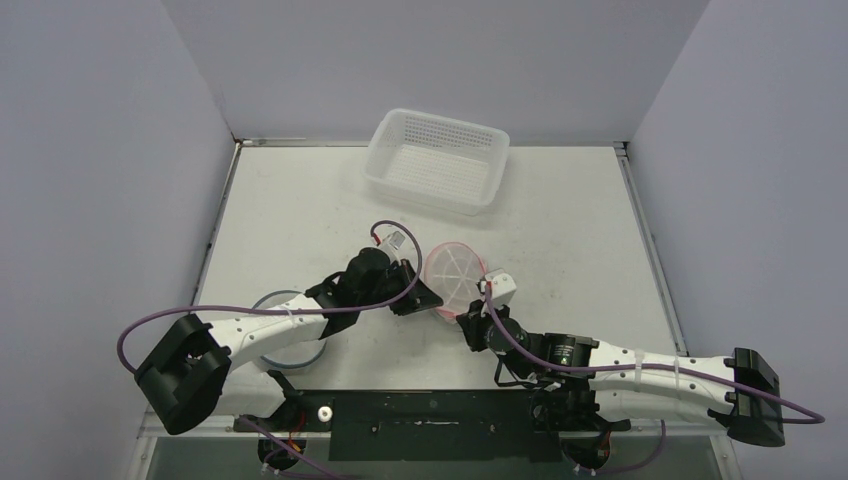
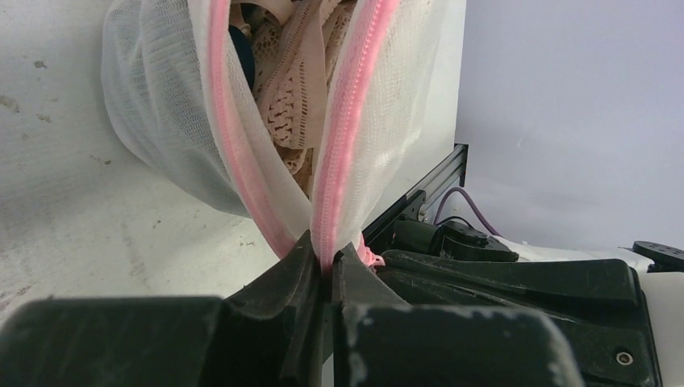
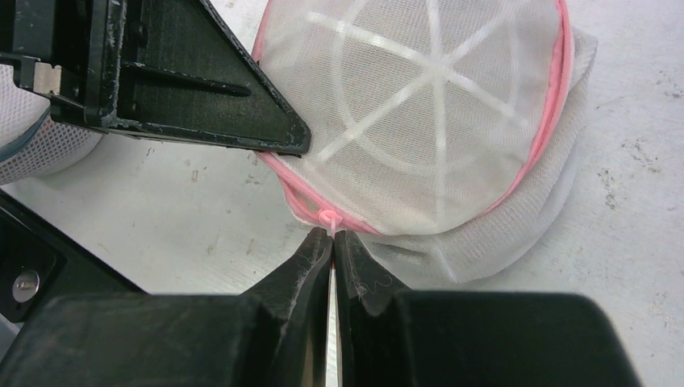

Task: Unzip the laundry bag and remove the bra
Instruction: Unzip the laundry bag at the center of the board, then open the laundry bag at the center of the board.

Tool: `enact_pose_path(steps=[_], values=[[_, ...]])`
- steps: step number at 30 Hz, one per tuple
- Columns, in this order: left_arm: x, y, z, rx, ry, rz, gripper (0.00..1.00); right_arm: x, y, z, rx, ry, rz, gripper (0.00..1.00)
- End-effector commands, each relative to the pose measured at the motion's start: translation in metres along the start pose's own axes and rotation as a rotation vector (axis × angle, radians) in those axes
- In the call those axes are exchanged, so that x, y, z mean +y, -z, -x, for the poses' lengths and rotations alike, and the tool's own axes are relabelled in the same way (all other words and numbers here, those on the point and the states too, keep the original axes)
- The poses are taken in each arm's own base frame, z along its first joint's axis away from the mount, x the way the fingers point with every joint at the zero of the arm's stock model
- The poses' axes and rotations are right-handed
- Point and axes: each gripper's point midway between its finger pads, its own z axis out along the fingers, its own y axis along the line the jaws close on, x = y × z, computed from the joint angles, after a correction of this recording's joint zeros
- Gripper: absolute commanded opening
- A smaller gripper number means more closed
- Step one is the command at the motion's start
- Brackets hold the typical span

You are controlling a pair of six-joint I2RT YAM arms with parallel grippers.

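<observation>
A round white mesh laundry bag (image 1: 450, 275) with a pink zipper lies at mid-table between both grippers. In the left wrist view the zipper gapes open in a V (image 2: 339, 145) and a beige lace bra (image 2: 290, 89) shows inside. My left gripper (image 2: 324, 256) is shut on the pink zipper edge of the bag where the V closes; it also shows in the top view (image 1: 418, 297). My right gripper (image 3: 333, 235) is shut on the pink zipper pull (image 3: 327, 219) at the bag's near rim; it also shows in the top view (image 1: 473, 314).
A white perforated plastic basket (image 1: 438, 160) stands at the back of the table. A second mesh item (image 1: 290, 340) lies under the left arm at the front left. Purple cables loop over both arms. Grey walls close in the table on three sides.
</observation>
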Motion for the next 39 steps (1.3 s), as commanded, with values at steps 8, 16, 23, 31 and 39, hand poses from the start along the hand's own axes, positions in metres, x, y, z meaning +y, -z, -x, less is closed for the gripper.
enact_pose_path(steps=[8, 16, 23, 31, 39], values=[[-0.005, 0.002, 0.020, -0.072, 0.011, -0.006, 0.00, -0.015, 0.005, 0.007, -0.025, -0.041, -0.079, 0.05], [0.000, 0.006, 0.023, -0.092, 0.030, 0.002, 0.00, -0.025, 0.006, -0.001, -0.013, -0.046, -0.117, 0.05], [0.001, 0.007, 0.022, -0.090, 0.034, -0.001, 0.00, -0.033, 0.004, -0.004, -0.002, -0.053, -0.159, 0.05], [-0.002, 0.006, 0.020, -0.089, 0.039, -0.025, 0.00, -0.029, 0.005, -0.001, -0.007, -0.079, -0.145, 0.06], [-0.011, 0.005, 0.017, -0.169, 0.113, -0.110, 0.00, -0.023, 0.023, 0.027, -0.121, -0.405, -0.090, 0.77]])
